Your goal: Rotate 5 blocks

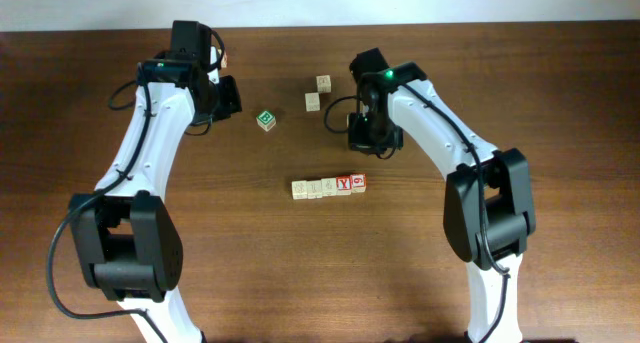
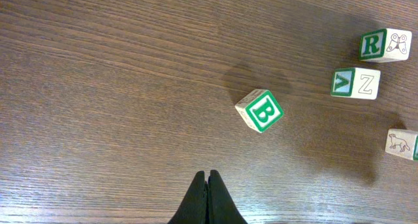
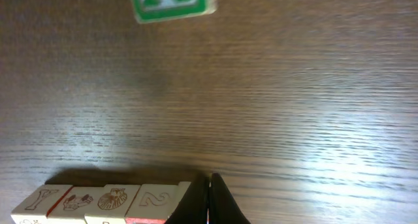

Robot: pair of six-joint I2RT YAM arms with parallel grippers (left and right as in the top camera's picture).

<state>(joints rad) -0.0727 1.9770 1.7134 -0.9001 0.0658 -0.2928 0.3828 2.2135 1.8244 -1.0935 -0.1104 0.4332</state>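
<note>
Your overhead view looks straight down from well up. It takes in the whole brown surface (image 1: 560, 103), with the left arm (image 1: 148, 133) and right arm (image 1: 435, 118) reaching up-frame from the bottom edge. The left wrist view is low and faces down, with the left arm's jaws at its bottom edge. The green B cube (image 2: 260, 110) lies close ahead, the same cube (image 1: 266, 120) overhead shows. The right wrist view sits even lower. The right arm's jaws are at bottom centre beside the row of blocks (image 3: 98, 201), which overhead (image 1: 329, 186) places mid-surface.
</note>
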